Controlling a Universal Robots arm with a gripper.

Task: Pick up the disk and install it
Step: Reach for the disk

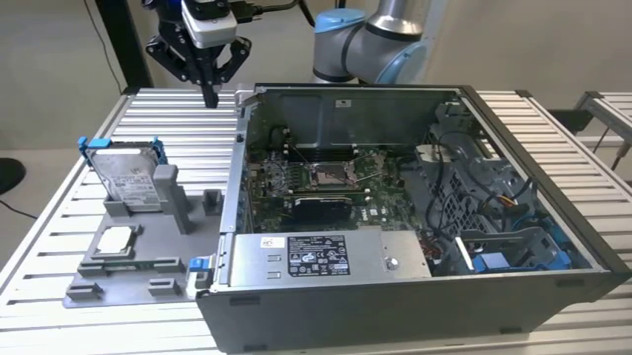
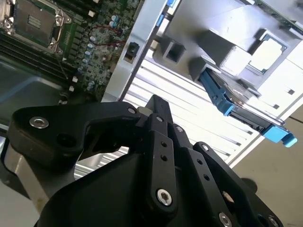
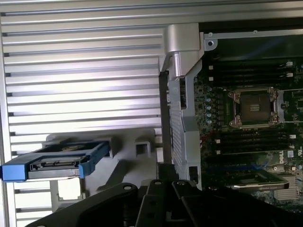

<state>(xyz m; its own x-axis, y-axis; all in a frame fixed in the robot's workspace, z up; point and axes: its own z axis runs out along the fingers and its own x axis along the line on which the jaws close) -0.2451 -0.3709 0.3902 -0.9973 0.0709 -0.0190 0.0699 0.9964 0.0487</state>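
The disk point(image 1: 126, 174) stands on edge in a grey holder point(image 1: 138, 259) at the exterior view's left, its white label facing the camera and a blue frame around it. My gripper point(image 1: 209, 95) hangs high above the ribbed table, behind the disk and beside the open computer case's point(image 1: 395, 310) back corner. Its black fingers are shut with nothing between them. In both wrist views the disk point(image 2: 236, 101) point(image 3: 57, 163) shows edge-on with its blue frame, well apart from the gripper point(image 2: 154, 101) point(image 3: 163, 180).
A small square silver processor chip point(image 1: 115, 239) lies on the grey holder in front of the disk. The case holds a motherboard point(image 1: 316, 177), a grey power supply box point(image 1: 326, 255), cables and blue drive bays point(image 1: 513, 251). The ribbed metal table point(image 1: 59, 214) carries everything.
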